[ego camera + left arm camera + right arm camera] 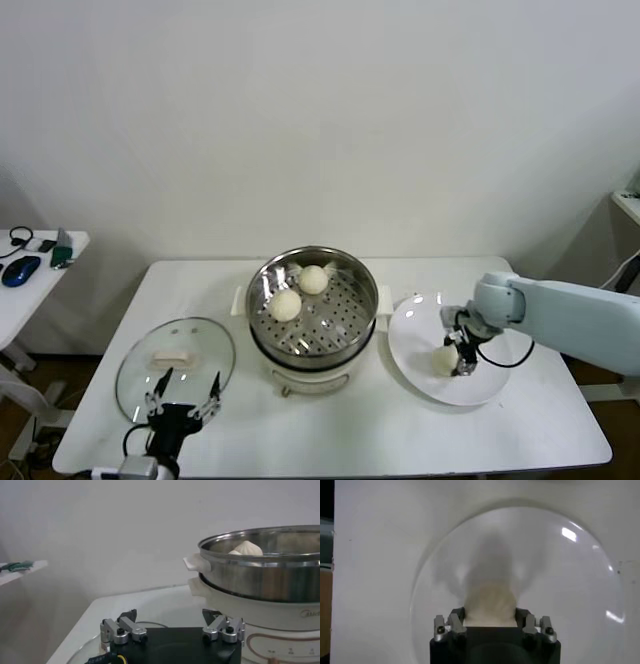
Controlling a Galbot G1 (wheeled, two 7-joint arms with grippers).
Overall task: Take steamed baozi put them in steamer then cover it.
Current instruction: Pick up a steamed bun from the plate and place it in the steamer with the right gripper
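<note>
**Desk:** Working left to right across the white table (400, 440), what do you have?

**Field:** At the near left, your left gripper (182, 398) hovers over the near edge of the cover (175, 362), fingers spread wide, holding nothing. The cover lies flat on the table, its cream handle up. In the middle stands the steamer (312, 310), uncovered, with two steamed baozi (286, 304) on its perforated tray, one just beyond the other. On the right is the white plate (415, 335), and on it your right gripper (452, 362) is down around a third bun (444, 361).

**Desk:** Is that bun held?

**Field:** The right wrist view shows a finger on each side of it, closing in. I judge the grip is forming, not proven. The pads are already pressing.

**Desk:** Advice for the step?

**Field:** Squeeze only until the dough stops slipping, since it will likely dent. Lift straight up clear of the plate, then carry left over the steamer's rim to an open patch of tray, away from the two buns there.

**Desk:** And the arm?

**Field:** Your right forearm reaches in from the right edge, wrist bent down so the fingers point at the plate. Your left arm waits low at the near left.
</note>
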